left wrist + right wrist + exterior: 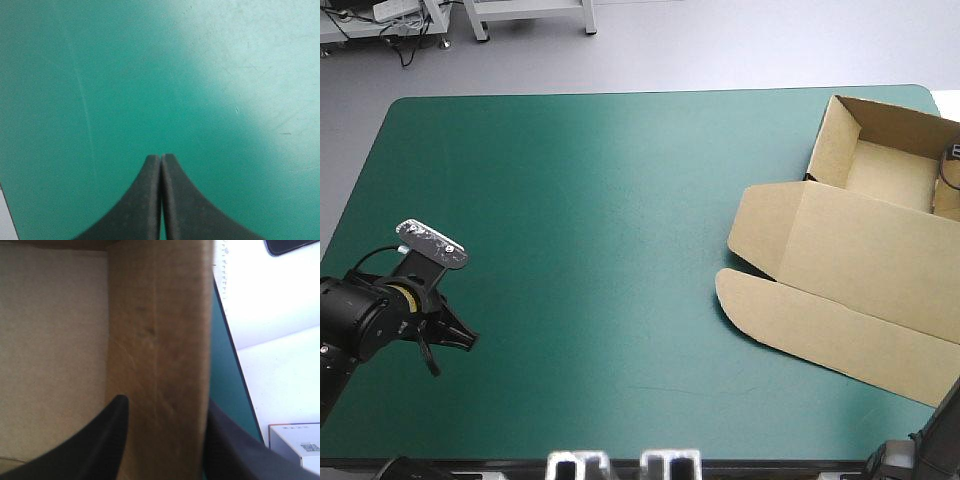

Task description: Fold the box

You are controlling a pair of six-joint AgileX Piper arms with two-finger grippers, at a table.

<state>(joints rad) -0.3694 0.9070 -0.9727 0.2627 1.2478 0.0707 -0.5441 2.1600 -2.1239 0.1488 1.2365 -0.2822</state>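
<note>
Table [580, 200]: teal-green cover; grey floor [620, 50] beyond its far edge.
Box [840, 250]: at the table's right edge, open tray [880, 170] at the far corner, lid [820, 320] flat toward the near side.
Wall [155, 330]: upright tray side next to the table's right edge.
Right gripper [165, 400]: 2 jaws apart, straddling that wall, not clamped; likely placed to tuck it.
Left gripper [161, 159]: jaws closed in 1 arch, empty, over bare cover, well apart from the box.
</note>
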